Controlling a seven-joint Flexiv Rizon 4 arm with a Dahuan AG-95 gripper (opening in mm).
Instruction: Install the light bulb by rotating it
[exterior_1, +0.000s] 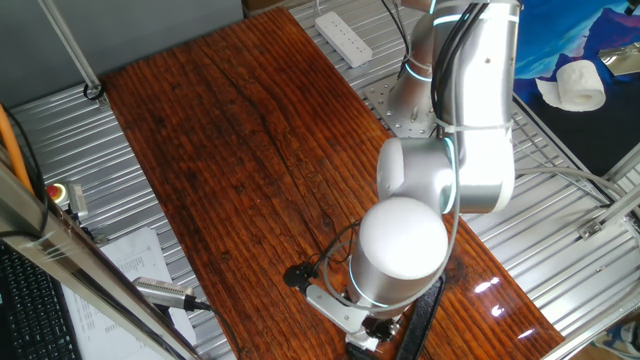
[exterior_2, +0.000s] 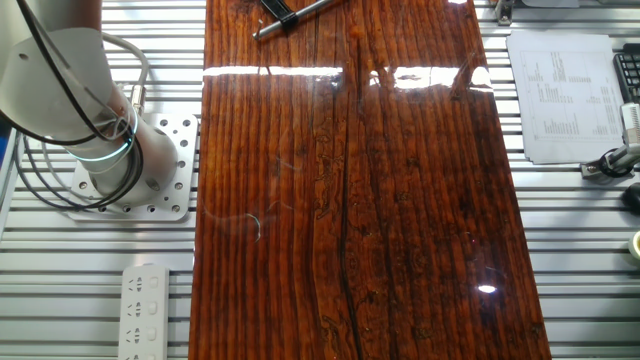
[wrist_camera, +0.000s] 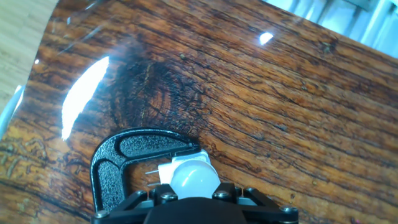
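In the hand view the light bulb (wrist_camera: 194, 176) shows as a small white dome at the bottom edge, right at my gripper (wrist_camera: 195, 191). It stands in a white socket piece (wrist_camera: 166, 169) held in the black clamp (wrist_camera: 115, 167) on the wooden table. The gripper's black body fills the frame's bottom, with the bulb's dome rising from between the jaws, which appear closed on it. In one fixed view the arm's round white joint cap (exterior_1: 402, 238) hides the gripper and bulb; only part of the clamp (exterior_1: 300, 275) shows. The other fixed view shows neither.
The wooden tabletop (exterior_2: 350, 200) lies on a slatted metal bench. A white power strip (exterior_1: 343, 35) lies by the arm's base (exterior_2: 130, 170). A silver tool with a black cable (exterior_1: 165, 292) and printed papers (exterior_2: 560, 95) lie off the table's edges.
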